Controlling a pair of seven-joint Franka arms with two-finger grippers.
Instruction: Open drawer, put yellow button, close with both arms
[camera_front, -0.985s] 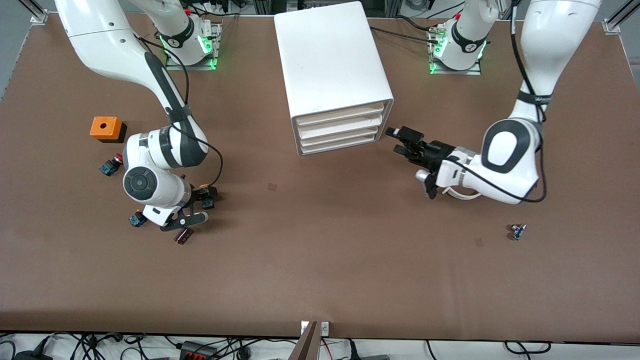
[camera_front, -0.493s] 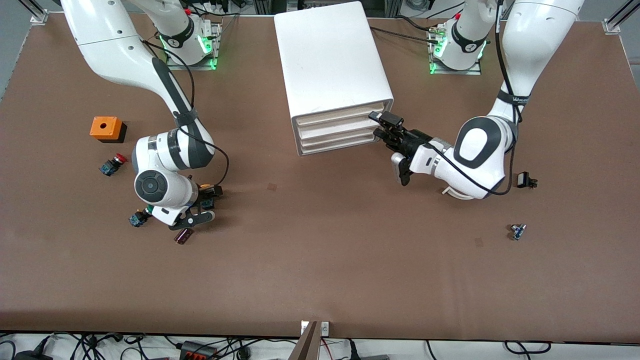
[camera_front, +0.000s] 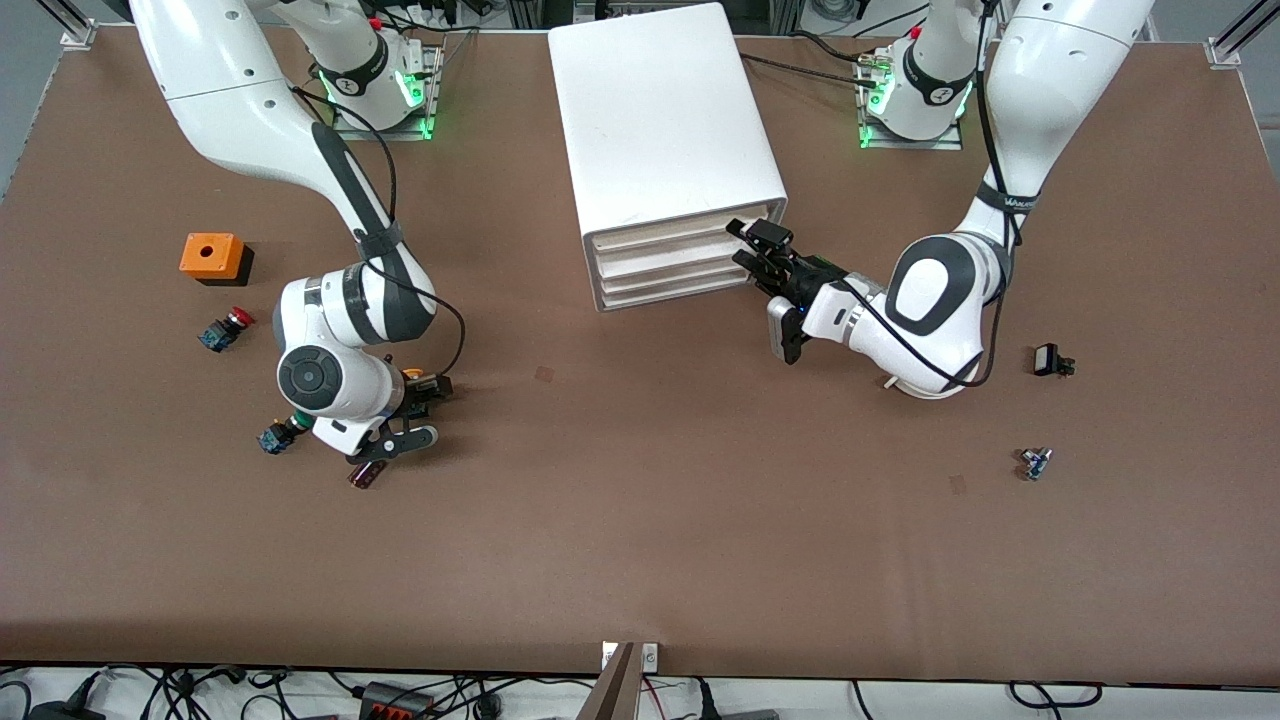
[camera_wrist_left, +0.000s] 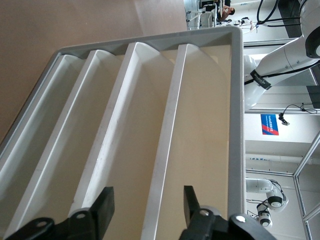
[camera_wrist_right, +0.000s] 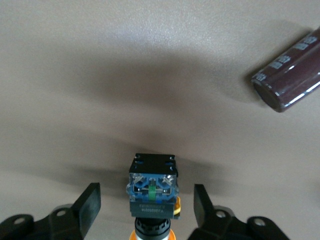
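Note:
The white cabinet (camera_front: 665, 120) stands mid-table with all four drawers shut. Its topmost drawer (camera_front: 680, 231) also shows in the left wrist view (camera_wrist_left: 205, 130). My left gripper (camera_front: 752, 250) is open at the drawer fronts, at the corner toward the left arm's end. Its fingers (camera_wrist_left: 102, 207) straddle a drawer lip beside the top drawer, without touching. The yellow button (camera_front: 414, 379) lies on the table. My right gripper (camera_front: 425, 395) is open around it. In the right wrist view the button's blue body (camera_wrist_right: 151, 186) sits between the fingertips (camera_wrist_right: 91, 202) with gaps on both sides.
A dark cylinder (camera_front: 367, 472) lies just nearer the camera than the right gripper and also shows in the right wrist view (camera_wrist_right: 290, 75). A green button (camera_front: 275, 437), a red button (camera_front: 225, 328) and an orange box (camera_front: 212, 256) lie toward the right arm's end. Two small parts (camera_front: 1050, 360) (camera_front: 1035, 462) lie toward the left arm's end.
My left gripper has moved in to the cabinet's drawer fronts. My right arm has shifted slightly toward the cabinet, its gripper still around the yellow button.

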